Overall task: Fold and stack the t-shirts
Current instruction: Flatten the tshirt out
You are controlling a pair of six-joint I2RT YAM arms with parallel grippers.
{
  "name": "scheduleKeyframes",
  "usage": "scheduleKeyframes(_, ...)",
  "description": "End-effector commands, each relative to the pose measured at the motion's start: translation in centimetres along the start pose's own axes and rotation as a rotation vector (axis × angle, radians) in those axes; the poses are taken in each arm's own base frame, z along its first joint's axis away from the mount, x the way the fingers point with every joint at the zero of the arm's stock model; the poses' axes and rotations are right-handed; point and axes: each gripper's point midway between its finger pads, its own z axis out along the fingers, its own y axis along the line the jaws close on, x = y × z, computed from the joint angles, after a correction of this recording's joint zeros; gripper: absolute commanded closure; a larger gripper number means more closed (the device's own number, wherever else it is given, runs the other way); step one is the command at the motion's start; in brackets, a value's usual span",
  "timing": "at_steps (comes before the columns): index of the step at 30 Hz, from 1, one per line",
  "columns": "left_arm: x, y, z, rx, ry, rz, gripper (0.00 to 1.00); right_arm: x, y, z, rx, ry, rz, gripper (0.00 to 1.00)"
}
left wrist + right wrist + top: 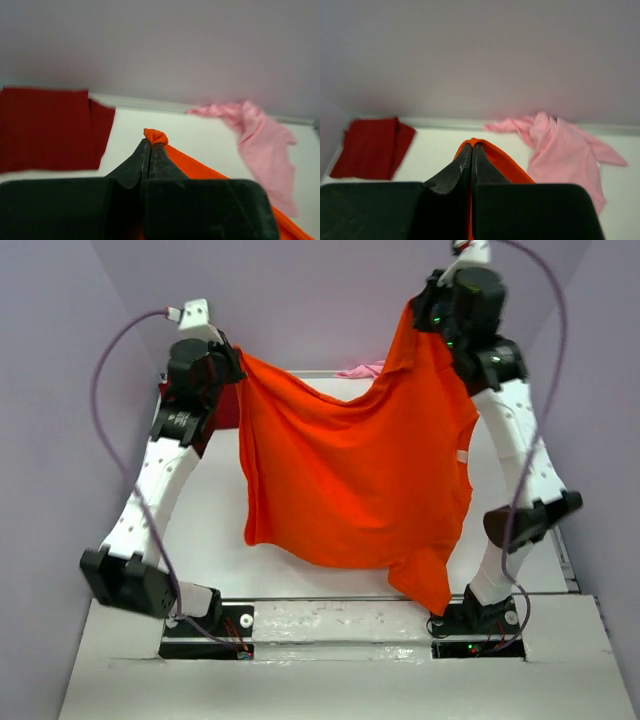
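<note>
The bright orange t-shirt hangs spread in the air between both arms, above the white table. My left gripper is shut on its upper left corner; a pinch of orange cloth shows at the fingertips. My right gripper is shut on its upper right corner, higher up; the orange edge wraps the tips. The dark red t-shirt lies folded flat at the far left of the table. The light pink t-shirt lies crumpled at the far right, mostly hidden in the top view.
The white table lies inside lilac walls on the left, right and back. A raised rim runs along the table's far edge. The arm bases sit on a metal rail at the near edge.
</note>
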Motion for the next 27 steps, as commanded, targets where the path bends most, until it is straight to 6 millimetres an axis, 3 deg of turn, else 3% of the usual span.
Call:
scheduleKeyframes(1,8.8,6.2,6.3,-0.154,0.085,-0.014,1.0,12.9,-3.0,7.6,0.09,0.224,-0.064,1.0)
scheduleKeyframes(2,10.7,7.4,7.2,-0.175,0.117,-0.001,1.0,15.1,-3.4,8.8,0.101,0.26,-0.071,1.0)
scheduleKeyframes(3,12.6,8.6,8.3,-0.209,0.139,0.006,1.0,19.3,-4.1,10.9,0.116,0.325,-0.086,1.0)
scheduleKeyframes(4,16.7,10.6,10.0,-0.248,0.218,0.02,1.0,21.3,-4.4,11.8,0.12,0.354,-0.095,1.0)
scheduleKeyframes(5,17.8,11.4,11.0,-0.259,0.239,0.036,1.0,23.0,-4.9,12.6,0.137,0.376,-0.107,1.0)
scheduleKeyframes(6,19.4,12.5,11.8,-0.282,0.271,0.047,1.0,26.7,-6.3,13.8,0.163,0.433,-0.121,1.0)
scheduleKeyframes(7,23.6,14.2,12.4,-0.316,0.37,0.066,1.0,27.5,-6.5,14.4,0.165,0.438,-0.127,1.0)
scheduleKeyframes(8,23.7,15.0,13.2,-0.329,0.376,0.072,1.0,28.9,-7.0,14.7,0.174,0.458,-0.144,1.0)
scheduleKeyframes(9,26.8,16.2,13.6,-0.349,0.439,0.07,1.0,31.0,-8.1,15.4,0.188,0.485,-0.145,1.0)
scheduleKeyframes(13,29.1,18.1,14.8,-0.359,0.474,0.062,1.0,33.9,-10.0,15.9,0.208,0.531,-0.133,1.0)
scheduleKeyframes(14,30.6,18.6,15.2,-0.364,0.505,0.059,1.0,34.8,-10.9,15.7,0.219,0.55,-0.132,1.0)
scheduleKeyframes(16,30.5,18.3,15.6,-0.347,0.504,0.046,1.0,34.0,-11.6,15.7,0.235,0.533,-0.124,1.0)
scheduleKeyframes(18,29.7,18.0,16.0,-0.333,0.484,0.039,1.0,34.0,-11.1,15.5,0.21,0.538,-0.111,1.0)
scheduleKeyframes(21,28.0,17.1,16.3,-0.295,0.461,0.037,1.0,31.7,-11.4,15.0,0.22,0.505,-0.109,1.0)
scheduleKeyframes(23,26.1,16.6,16.3,-0.274,0.426,0.023,1.0,30.3,-11.0,14.8,0.211,0.481,-0.105,1.0)
scheduleKeyframes(24,25.4,16.3,16.2,-0.264,0.417,0.02,1.0,28.6,-10.6,14.5,0.207,0.455,-0.096,1.0)
scheduleKeyframes(25,23.8,15.8,16.0,-0.254,0.391,0.018,1.0,28.8,-10.6,14.2,0.206,0.46,-0.096,1.0)
scheduleKeyframes(27,22.7,15.1,15.6,-0.231,0.375,0.012,1.0,28.1,-10.5,13.2,0.208,0.457,-0.088,1.0)
